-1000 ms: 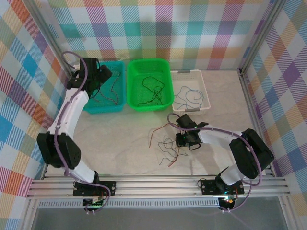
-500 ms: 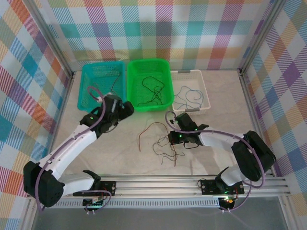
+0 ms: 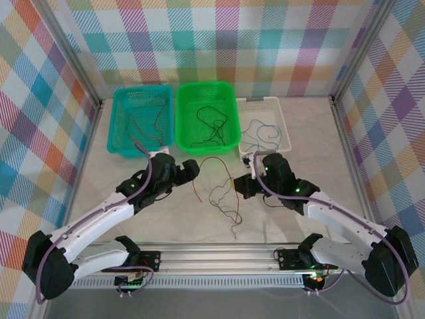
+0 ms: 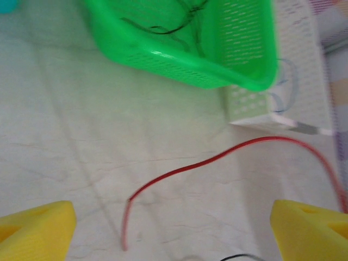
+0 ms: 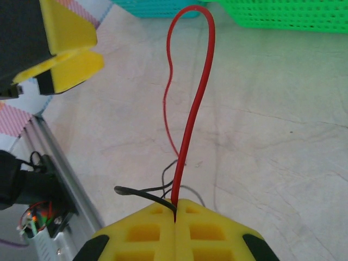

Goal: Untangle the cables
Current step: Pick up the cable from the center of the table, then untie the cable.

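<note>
Cables (image 3: 224, 196) mid-table (image 3: 99, 179); right gripper (image 5: 175, 209) clenched on the red cable (image 5: 191, 119).
Its ribbed yellow fingers (image 5: 209, 228) press together on that thin, glossy strand, which arches up in a narrow loop, while hair-thin black wires trail onto the pale, creased surface. The left gripper (image 4: 173, 231) hovers just left of the loop, wedge-shaped yellow pads (image 4: 35, 228) spread wide, grasping nothing. At the far side stand 3 perforated plastic baskets, teal (image 3: 143, 89), green (image 3: 206, 84) and white (image 3: 262, 100), each holding loose wires.

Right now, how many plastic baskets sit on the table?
3, in a row: teal plastic basket left, green plastic basket middle, white plastic basket right. None seem hidden.
</note>
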Tool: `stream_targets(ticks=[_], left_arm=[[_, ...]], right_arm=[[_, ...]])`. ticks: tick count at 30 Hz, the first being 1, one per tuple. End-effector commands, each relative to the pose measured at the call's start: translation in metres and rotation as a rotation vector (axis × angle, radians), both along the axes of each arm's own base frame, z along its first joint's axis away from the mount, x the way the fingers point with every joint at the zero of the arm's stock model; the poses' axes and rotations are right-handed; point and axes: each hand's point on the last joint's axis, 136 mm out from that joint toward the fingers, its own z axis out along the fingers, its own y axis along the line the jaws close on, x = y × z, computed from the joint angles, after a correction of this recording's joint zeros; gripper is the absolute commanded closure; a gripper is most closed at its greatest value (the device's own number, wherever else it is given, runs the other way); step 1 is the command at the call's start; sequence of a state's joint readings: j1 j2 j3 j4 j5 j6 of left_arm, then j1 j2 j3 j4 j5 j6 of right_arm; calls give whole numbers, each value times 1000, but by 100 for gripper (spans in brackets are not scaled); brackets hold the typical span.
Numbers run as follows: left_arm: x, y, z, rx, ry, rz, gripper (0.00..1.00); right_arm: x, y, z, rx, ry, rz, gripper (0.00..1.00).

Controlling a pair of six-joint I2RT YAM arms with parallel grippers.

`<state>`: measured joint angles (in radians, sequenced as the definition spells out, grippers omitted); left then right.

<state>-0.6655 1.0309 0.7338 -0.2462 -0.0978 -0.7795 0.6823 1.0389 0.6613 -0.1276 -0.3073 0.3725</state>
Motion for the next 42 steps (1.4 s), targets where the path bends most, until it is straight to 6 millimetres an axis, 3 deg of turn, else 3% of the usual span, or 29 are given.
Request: stream_targets(ticks=[1,5,10,20,27,36,42], left_arm=[[-5,-28,44,-195,-121,-116,8],[-16,-49,52,-265,-131,-246,7],[-21,-54,29,-222,-78,-290,7],[-23,-78,22,-201,-44,-432,8],[-22,-69,14,-136,-65,-417,9],[-26,-65,21,-172,-132,-414,9],[-36,-69,17,-180,-134,-478,20]], right_arm=[[-17,6,8,48,-15,91,100],[-24,8,14,77,-25,128,100],[-31,10,26,118,-48,165,100],[-43,13,36,161,-60,228,100],[-53,13,37,178,-65,276,100],[-64,12,40,191,-61,326,100],[-73,12,50,230,-72,371,100]])
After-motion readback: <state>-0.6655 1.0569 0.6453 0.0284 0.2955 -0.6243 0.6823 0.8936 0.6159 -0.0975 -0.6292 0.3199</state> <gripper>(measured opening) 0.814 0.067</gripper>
